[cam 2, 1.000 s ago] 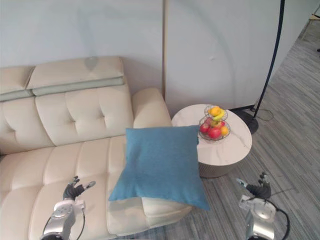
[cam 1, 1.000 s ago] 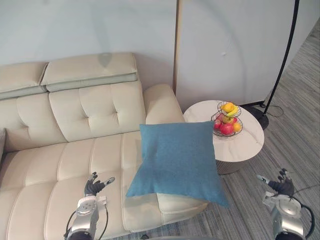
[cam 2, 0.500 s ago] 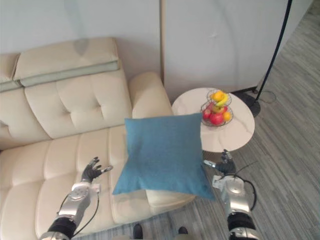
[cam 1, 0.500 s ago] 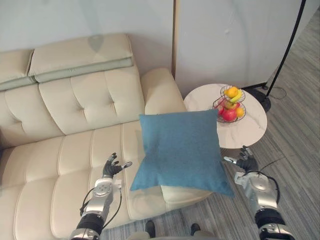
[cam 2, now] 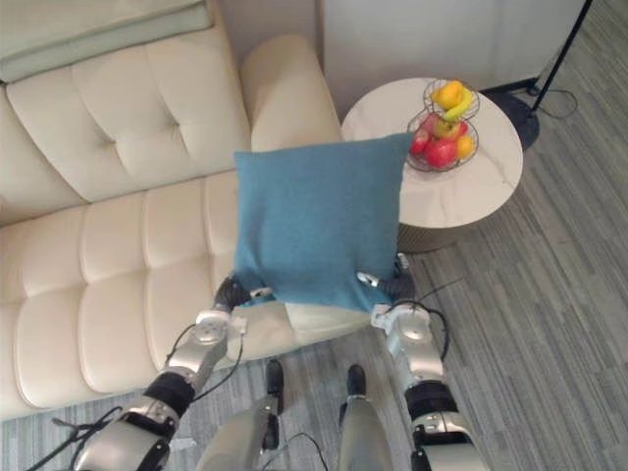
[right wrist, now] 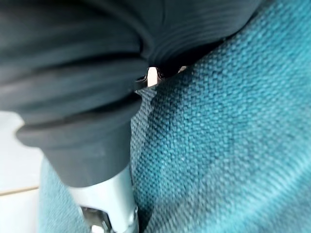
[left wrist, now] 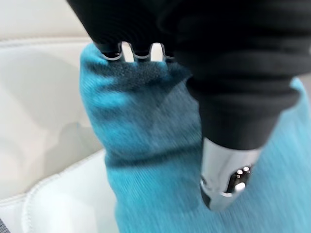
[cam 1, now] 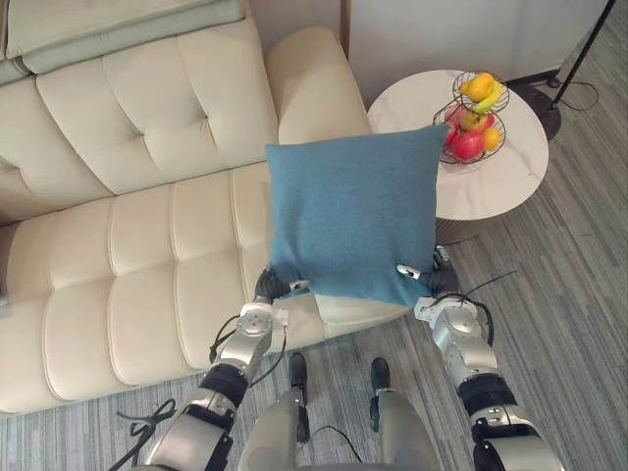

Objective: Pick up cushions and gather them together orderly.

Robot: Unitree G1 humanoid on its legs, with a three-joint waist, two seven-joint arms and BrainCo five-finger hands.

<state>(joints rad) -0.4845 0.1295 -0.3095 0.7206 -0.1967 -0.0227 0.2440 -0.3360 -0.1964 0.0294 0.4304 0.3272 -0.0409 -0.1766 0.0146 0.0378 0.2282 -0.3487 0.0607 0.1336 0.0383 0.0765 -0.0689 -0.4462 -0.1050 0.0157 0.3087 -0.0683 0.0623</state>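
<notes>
Left hand (cam 1: 267,289) and right hand (cam 1: 438,283) are open around the lower corners of the blue cushion (cam 1: 351,218), thumbs in front.

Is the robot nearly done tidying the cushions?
Just starting. Nothing looks gathered yet. In hand: nothing yet; the left hand and right hand are open around the lower corners of the blue cushion at the front edge of the sofa. Left: lifting it and placing it neatly.

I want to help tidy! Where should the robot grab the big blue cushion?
By its two bottom corners, one from each side. The cushion is wide, flat and upright at the sofa end, so a one-hand grip would likely let it droop. The left hand and right hand are open around those corners.
</notes>
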